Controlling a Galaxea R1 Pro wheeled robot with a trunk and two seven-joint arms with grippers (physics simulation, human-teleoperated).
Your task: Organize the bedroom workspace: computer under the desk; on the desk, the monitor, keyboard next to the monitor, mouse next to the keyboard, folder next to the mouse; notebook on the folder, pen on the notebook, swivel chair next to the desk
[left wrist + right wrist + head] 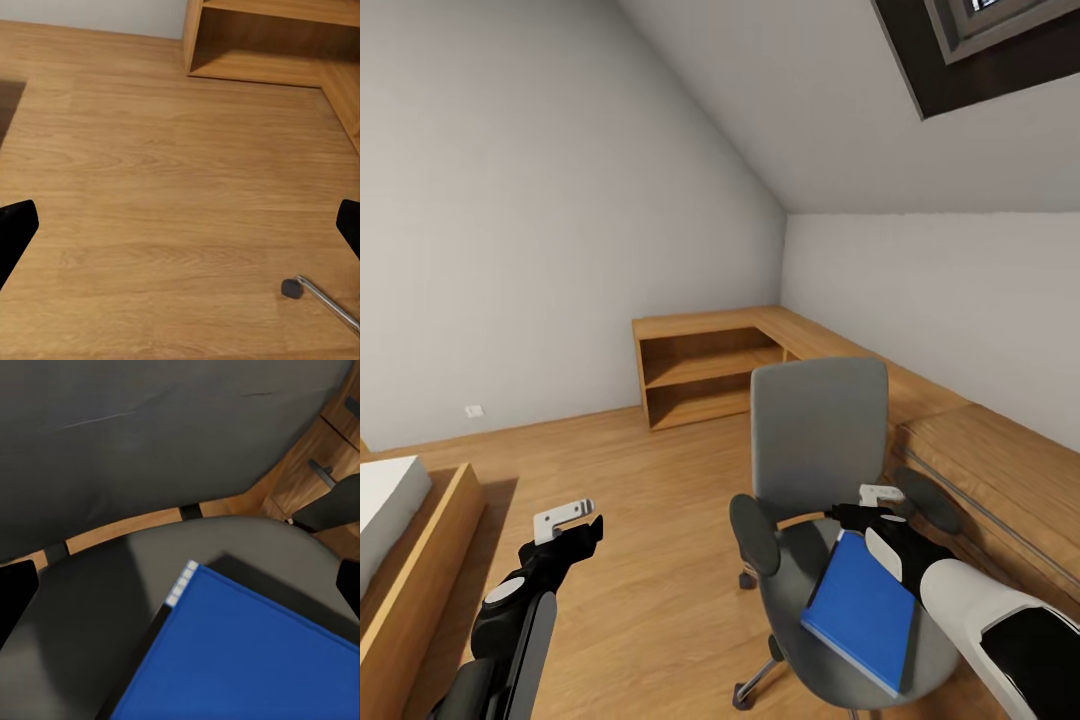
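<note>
— Why's the right gripper (880, 492) hanging over the chair (822, 450)?

— The folder (863, 610) is there, the blue one, flat on the seat with a corner toward the backrest. My guess is it's lining up for a grab. In the right wrist view the blue cover (247, 660) sits just ahead, with something dark under it, maybe a second book, though I can't say.

— Jaws spread?

— Looks so. The two dark fingertips (16, 596) stand at opposite edges of that wrist picture with nothing between them, well apart and not touching the folder.

— And the left gripper (565, 518)?

— Held out low over bare floor (172, 187), likely just parked out of the way. Its tips (15, 232) are wide apart too, pinching nothing. A chair caster (292, 288) on a chrome leg shows nearby.

— Where would the folder go?

— Onto the desk, by the task, but I can't see a black desk from here. Only a wooden corner shelf (705, 370) against the wall, a drawer unit (1000, 470) beside the chair, and a bed (390, 510) edge on the left.

— Anything awkward?

— The cover lies flat, so the fingers would probably need an edge to bite.
</note>
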